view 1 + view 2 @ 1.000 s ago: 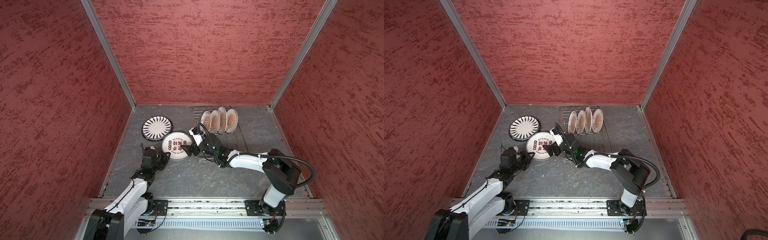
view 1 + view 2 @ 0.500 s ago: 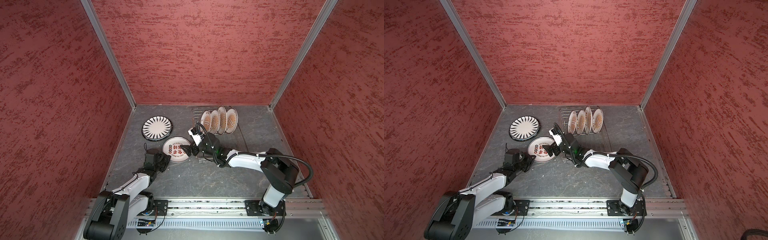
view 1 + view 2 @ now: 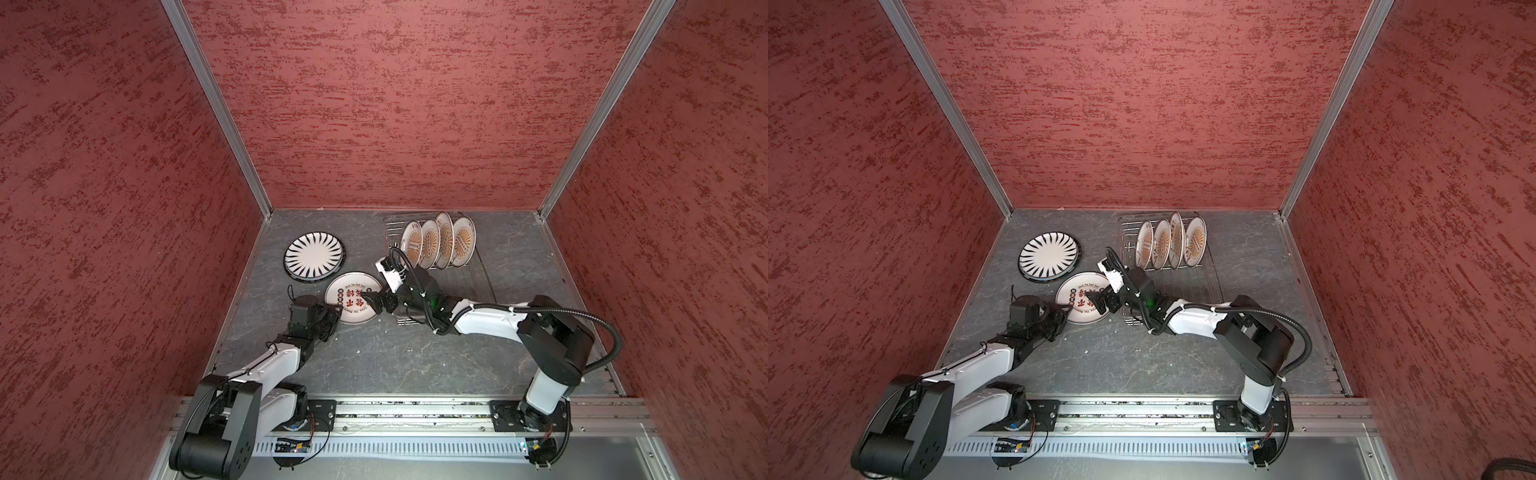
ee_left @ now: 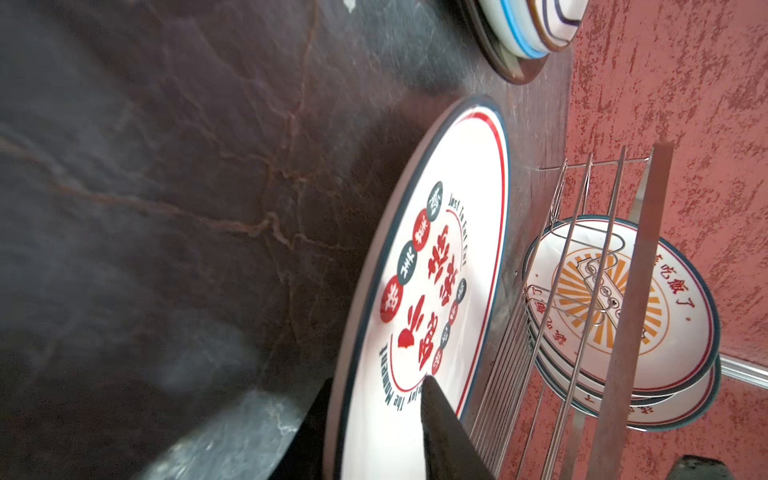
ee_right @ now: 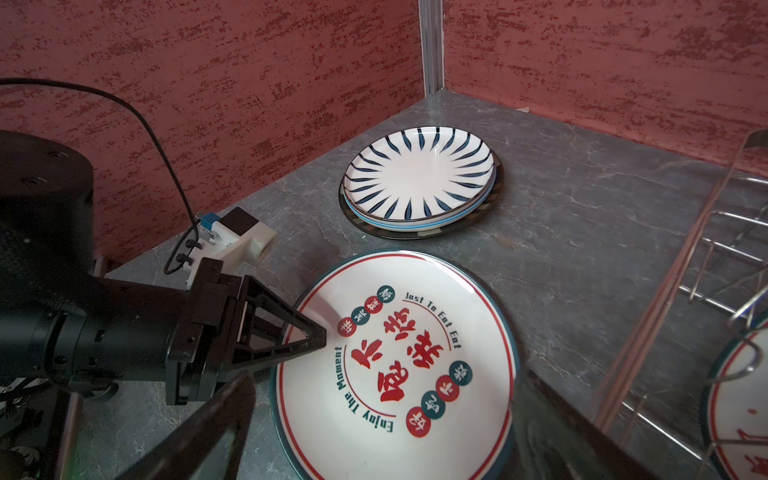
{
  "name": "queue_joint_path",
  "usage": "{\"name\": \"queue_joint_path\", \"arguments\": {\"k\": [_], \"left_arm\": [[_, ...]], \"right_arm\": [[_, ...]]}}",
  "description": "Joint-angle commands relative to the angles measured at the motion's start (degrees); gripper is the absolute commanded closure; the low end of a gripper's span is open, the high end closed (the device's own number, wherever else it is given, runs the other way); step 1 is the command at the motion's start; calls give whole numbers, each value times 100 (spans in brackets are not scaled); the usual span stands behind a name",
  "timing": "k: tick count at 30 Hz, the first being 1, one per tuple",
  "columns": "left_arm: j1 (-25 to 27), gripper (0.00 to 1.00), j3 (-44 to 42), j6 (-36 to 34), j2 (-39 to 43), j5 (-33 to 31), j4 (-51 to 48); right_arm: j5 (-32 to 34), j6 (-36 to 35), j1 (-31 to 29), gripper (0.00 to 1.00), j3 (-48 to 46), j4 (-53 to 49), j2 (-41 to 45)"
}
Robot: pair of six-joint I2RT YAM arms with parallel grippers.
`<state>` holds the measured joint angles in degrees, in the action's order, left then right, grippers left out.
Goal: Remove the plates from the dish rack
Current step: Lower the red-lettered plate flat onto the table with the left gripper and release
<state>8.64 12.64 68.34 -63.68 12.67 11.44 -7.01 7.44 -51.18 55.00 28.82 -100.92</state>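
Item: red-character plate (image 3: 351, 297), lying on the grey table (image 3: 395, 357), centre-left in both top views, just left of the dish rack (image 3: 469, 286). I see my left gripper (image 3: 335, 311) with its jaws parted astride the plate's lower-left rim. My right gripper (image 3: 371, 302) is spread wide over the plate's right edge. Four sunburst plates (image 3: 438, 245) stand upright at the rack's upper end. A striped plate (image 3: 314, 254) tops a stack at the upper left.

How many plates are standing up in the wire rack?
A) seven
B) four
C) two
B: four orange sunburst plates stand on edge in the dish rack, as both top views show.
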Motion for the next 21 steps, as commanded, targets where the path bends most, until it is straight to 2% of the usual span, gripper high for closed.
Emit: {"name": "queue_joint_path", "arguments": {"k": [1, 2, 3, 6, 10, 14, 18, 21], "left_arm": [[-34, 55, -33, -22, 110, -184, 83], [-31, 43, -27, 6, 127, -246, 17], [-36, 35, -32, 22, 144, -319, -29], [-25, 21, -44, 4, 213, -539, -137], [-20, 13, -74, 19, 366, -734, -269], [-27, 0, -104, -63, 733, -1187, -611], [-1, 1, -45, -458, 1381, -1611, -1032], [316, 0, 41, -826, 2072, -2188, -1478]], "right_arm": [[131, -103, -33, 4, 195, 11, -51], [133, -101, -31, 4, 198, 12, -50], [138, -103, -33, 4, 196, 5, -57], [129, -111, -33, 3, 195, 19, -73], [122, -103, -33, 3, 242, 5, -77], [65, -59, -33, 4, 213, 100, -37], [10, 0, -33, 3, 151, 299, 90], [128, 103, -33, 2, 17, 483, 299]]}}
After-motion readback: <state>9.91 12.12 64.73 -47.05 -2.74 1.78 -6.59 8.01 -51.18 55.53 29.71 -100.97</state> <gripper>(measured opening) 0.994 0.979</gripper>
